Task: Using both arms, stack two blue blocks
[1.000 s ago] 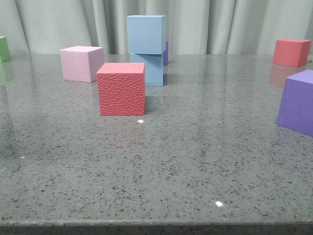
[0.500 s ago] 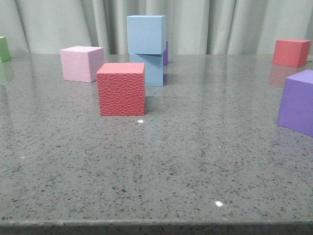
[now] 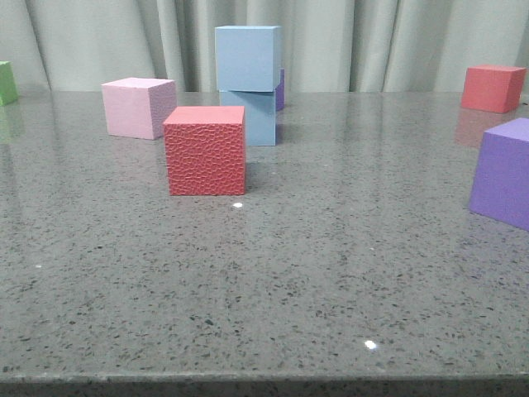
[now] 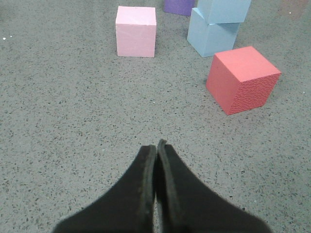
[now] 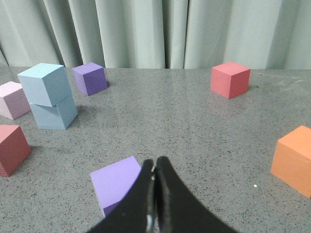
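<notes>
Nearest in the front view is the speckled grey table [image 3: 273,281], bare along its front edge. On it stands the textured red cube [image 3: 205,150], the landmark here. To the right of the red cube and a little nearer, at the frame edge, sits a purple cube [image 3: 504,172]. Just behind the red cube and slightly to its right stands the lower blue block [image 3: 258,117] on the table, with the upper blue block [image 3: 246,58] resting squarely on top of it, shifted a little to the left. To the left of the red cube and slightly farther back is a pink cube [image 3: 137,107]. Behind the blue stack a darker purple cube [image 3: 281,89] peeks out. Far right of the red cube, near the curtain [image 3: 372,41], sits a second red cube [image 3: 493,88]; far left, a green cube [image 3: 7,82] is cut by the frame.

In the left wrist view the left pincer [image 4: 156,145] hangs over bare table, its black fingers pressed together and holding nothing. The right pincer [image 5: 154,165] is likewise closed and empty, poised above the near purple cube, with an orange cube [image 5: 294,160] off to one side.
</notes>
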